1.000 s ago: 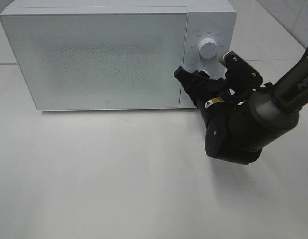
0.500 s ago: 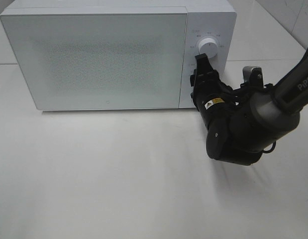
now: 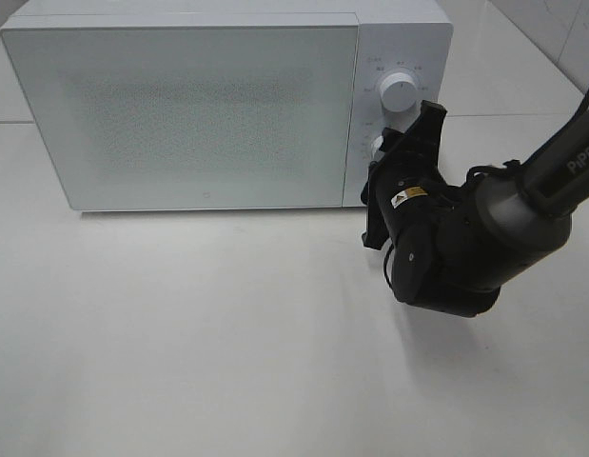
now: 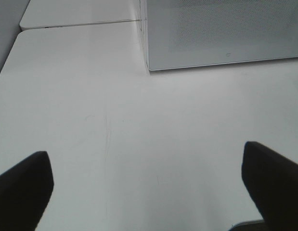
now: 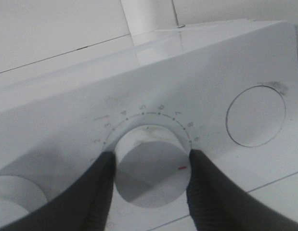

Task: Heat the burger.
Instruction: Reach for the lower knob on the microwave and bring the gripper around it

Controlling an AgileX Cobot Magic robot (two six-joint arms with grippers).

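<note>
Counter (image 3: 180, 362): white, plain, filled the foreground of the high view.
Microwave (image 3: 208, 105): stood at the rear of the counter, door (image 3: 180, 109) shut, frosted and opaque.
Right arm (image 3: 484, 238): dark, extended to the control panel (image 3: 401, 57) from the right of the high view.
Left jaws: hung wide apart over the counter, apart from the microwave, holding nothing.
Right jaws: closed narrowly on the lower dial (image 5: 151, 168), one pad (image 5: 98, 185) pressed to each side.
Burger: appeared in no view; position relative to either jaws could not be told.

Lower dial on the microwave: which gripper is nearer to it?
Right. The right gripper clasps the lower dial; the left gripper hangs open over the table, short of the microwave.
</note>
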